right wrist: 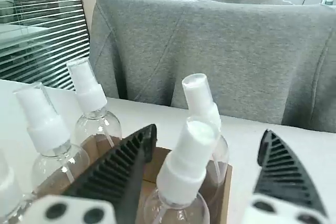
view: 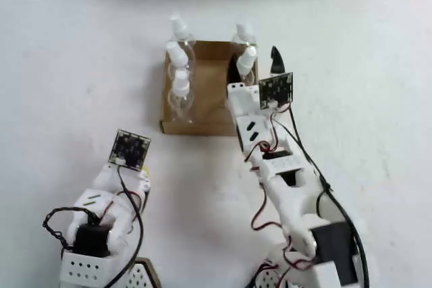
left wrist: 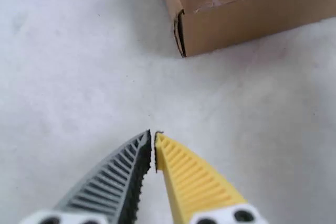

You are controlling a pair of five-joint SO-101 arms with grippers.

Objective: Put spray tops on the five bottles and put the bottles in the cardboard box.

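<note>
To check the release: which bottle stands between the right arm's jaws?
The bottle nearest the right arm, in the box's two-bottle row; the other four stand in the box too.

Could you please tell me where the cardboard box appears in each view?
High view: cardboard box far across the table, right claw over it.
Left wrist view: its corner ahead of the shut left claw.
Right wrist view: its wall beneath the bottles.
Shared landmark: the bottles inside it.

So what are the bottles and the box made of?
The bottles look like clear, shiny plastic, maybe glass: you can see right through them. Their spray tops look like white, solid plastic. The cardboard box is brown, dull cardboard, with a rough cut edge at its corner.
</note>
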